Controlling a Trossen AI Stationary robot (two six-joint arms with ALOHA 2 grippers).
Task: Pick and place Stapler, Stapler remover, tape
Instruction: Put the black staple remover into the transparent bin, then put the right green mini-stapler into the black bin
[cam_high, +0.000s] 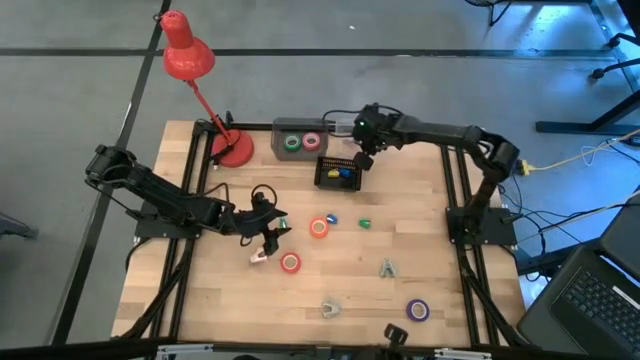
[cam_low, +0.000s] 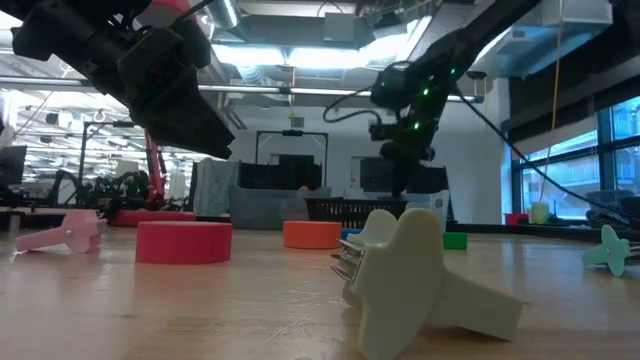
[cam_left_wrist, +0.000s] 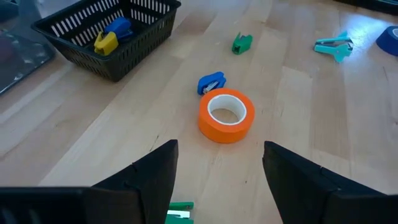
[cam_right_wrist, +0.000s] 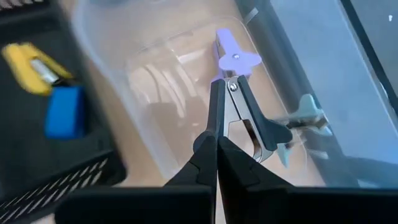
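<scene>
My right gripper (cam_right_wrist: 217, 149) is pressed shut on a dark-handled staple remover, hanging at the far side of the table over a clear plastic tub (cam_right_wrist: 155, 81). A purple staple remover (cam_right_wrist: 233, 59) lies in that tub just beyond the fingertips, with a teal one beside it. Just left of the tub in the wrist view sits the black wire basket (cam_high: 339, 172), holding a yellow stapler (cam_right_wrist: 31, 62) and a blue stapler (cam_right_wrist: 64, 112).

My left gripper (cam_high: 268, 238) hovers over the left-centre of the table with its fingers (cam_left_wrist: 155, 171) spread apart and empty. Straight ahead of it on the wood lies the orange tape roll (cam_left_wrist: 226, 114), a small blue stapler (cam_left_wrist: 211, 83) just past it, and a green stapler (cam_left_wrist: 242, 43) farther on. A red-pink tape roll (cam_high: 290, 263) lies just near of this gripper. A grey tray (cam_high: 300, 138) at the far edge holds a green roll and a pink one. A purple tape roll (cam_high: 417, 311) rests near the right front edge.
</scene>
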